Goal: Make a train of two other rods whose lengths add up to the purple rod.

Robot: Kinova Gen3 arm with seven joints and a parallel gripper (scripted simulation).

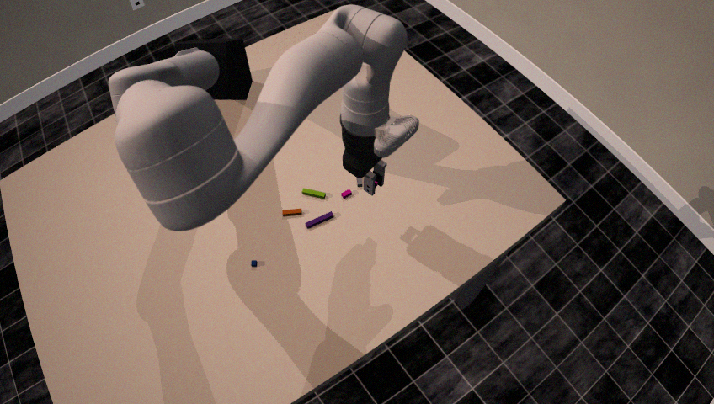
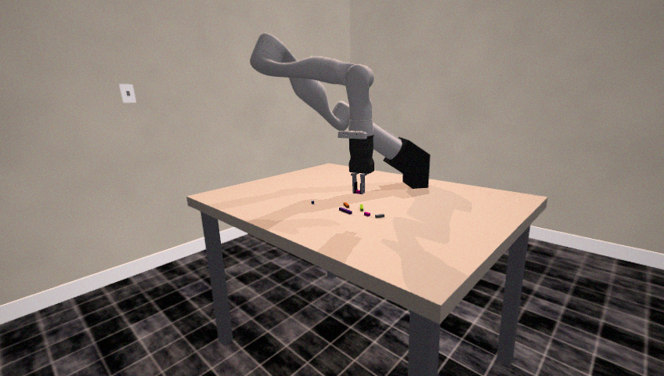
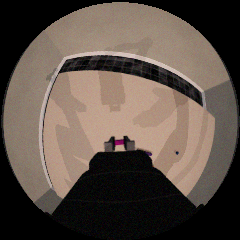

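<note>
My gripper (image 1: 370,188) is shut on a magenta rod (image 3: 119,142) and holds it above the table, to the right of the rod group; the gripper also shows in the exterior view (image 2: 358,189). On the table lie the purple rod (image 1: 319,220), an orange rod (image 1: 291,212), a lime rod (image 1: 313,193) and a second magenta rod (image 1: 346,193). A grey rod (image 2: 379,215) lies at the group's right end; in the top view the gripper mostly hides it. A small blue rod (image 1: 253,263) lies apart, nearer the table's front.
The arm's black base (image 2: 412,163) stands at the table's far side. The arm's big links (image 1: 175,150) reach over the left part of the table. The table edge (image 1: 501,260) runs to the right of the rods.
</note>
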